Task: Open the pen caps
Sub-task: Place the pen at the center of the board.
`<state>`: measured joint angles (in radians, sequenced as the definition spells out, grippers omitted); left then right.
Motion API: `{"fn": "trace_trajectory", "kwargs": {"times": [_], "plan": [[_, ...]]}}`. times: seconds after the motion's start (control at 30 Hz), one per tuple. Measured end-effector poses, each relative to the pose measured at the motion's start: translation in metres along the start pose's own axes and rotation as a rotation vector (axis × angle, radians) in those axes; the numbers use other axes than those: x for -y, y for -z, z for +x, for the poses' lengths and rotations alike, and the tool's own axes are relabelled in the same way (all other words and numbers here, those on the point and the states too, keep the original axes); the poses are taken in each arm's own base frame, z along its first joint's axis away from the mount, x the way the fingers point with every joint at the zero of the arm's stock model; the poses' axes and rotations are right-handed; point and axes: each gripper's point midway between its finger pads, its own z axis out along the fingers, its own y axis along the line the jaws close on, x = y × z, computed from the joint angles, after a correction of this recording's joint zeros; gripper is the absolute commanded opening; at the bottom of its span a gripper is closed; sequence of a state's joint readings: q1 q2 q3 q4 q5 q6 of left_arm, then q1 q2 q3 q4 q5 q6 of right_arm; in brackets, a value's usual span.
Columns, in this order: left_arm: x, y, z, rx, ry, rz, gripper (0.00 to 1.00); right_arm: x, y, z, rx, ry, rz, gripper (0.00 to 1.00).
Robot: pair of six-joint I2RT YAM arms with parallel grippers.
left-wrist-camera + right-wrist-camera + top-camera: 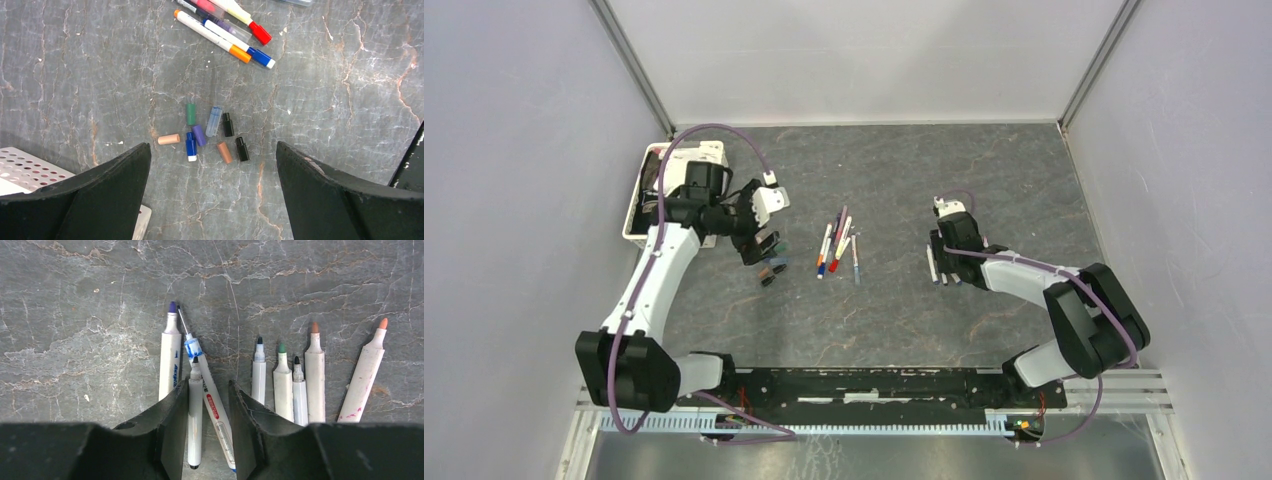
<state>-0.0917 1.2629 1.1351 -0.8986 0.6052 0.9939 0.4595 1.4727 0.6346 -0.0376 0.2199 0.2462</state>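
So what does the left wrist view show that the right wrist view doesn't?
Left wrist only: a cluster of loose pen caps, several capped pens beyond them, and a corner of the white tray. Right wrist only: a row of uncapped pens, tips bare, two lying between the right fingers. Both: the grey marbled table and open fingers, the left fingers wider.

Even, diffuse light from above; shadows on the surface (1024, 180) are soft and faint. Wrist views render its veining sharply; the left claw (212, 146), close to the lens, appears dark and soft-edged.
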Motion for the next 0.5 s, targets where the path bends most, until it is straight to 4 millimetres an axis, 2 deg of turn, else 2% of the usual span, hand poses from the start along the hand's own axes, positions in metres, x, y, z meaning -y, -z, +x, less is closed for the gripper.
{"fn": "trace_trajectory", "kwargs": {"times": [0.13, 0.5], "plan": [[0.004, 0.003, -0.001, 0.005, 0.002, 0.005, 1.0, 0.0, 0.001, 0.001, 0.0, 0.001, 0.0, 0.38], [0.004, 0.01, -0.003, 0.013, 0.001, -0.012, 1.0, -0.005, 0.012, -0.005, 0.014, -0.013, -0.041, 0.39]]}}
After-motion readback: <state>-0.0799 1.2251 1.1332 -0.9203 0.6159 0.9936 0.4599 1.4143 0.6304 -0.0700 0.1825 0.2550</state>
